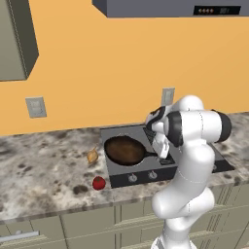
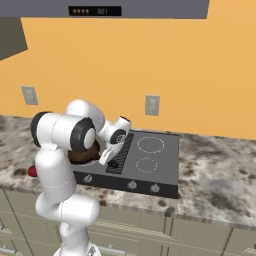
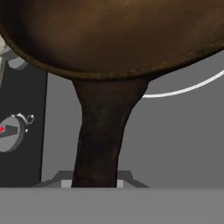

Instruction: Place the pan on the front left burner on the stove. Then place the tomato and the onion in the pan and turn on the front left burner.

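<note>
Pan [image 1: 124, 150] over front left burner [image 3: 183, 89], tool [image 3: 94, 183] clamped on its handle; tomato [image 1: 98, 183] on counter [image 1: 44, 170]

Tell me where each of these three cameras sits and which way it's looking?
Left base view: behind the arm on its left, looking forward and down at the stove; the white arm rises lower right, beside the pan, onion and tomato.
Right base view: behind on the right, facing the same stove; the arm rises lower left, partly covering the pan.
Hand view: on the hand, looking along the gripper up the pan's handle, which it grips; a knob sits left.
Shared: both base views show stove, pan, tomato and arm.
</note>
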You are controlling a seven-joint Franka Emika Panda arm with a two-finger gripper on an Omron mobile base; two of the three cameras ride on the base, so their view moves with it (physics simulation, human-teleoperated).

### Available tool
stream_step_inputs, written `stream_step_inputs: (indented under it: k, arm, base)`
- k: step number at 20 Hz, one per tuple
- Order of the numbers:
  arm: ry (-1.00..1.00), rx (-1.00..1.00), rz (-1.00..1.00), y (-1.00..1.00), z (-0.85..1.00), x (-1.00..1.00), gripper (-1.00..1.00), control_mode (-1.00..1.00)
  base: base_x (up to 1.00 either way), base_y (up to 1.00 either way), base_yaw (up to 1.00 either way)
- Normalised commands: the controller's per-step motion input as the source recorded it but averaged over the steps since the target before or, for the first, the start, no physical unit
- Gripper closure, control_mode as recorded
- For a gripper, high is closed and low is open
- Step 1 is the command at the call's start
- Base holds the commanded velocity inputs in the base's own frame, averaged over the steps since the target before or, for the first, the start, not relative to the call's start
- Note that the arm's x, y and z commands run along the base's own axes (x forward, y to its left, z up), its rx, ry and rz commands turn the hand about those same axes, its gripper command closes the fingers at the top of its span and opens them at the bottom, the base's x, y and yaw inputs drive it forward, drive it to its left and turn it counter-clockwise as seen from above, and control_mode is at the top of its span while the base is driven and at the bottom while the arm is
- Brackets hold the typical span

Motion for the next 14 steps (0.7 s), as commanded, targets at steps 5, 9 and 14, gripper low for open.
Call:
stream_step_inputs:
  k: [5,9,14]
  arm:
    - [0.04,-0.07,-0.16,-0.31,-0.74,0.22,1.0,-1.0]
    - [0.0,-0.04,-0.16,-0.05,-0.47,-0.09,1.0,-1.0]
    - [0.0,0.0,-0.02,0.0,-0.01,-0.06,1.0,-1.0]
  base:
    - [0.0,0.0,0.0]
    - [0.0,0.0,0.0]
    - [0.0,0.0,0.0]
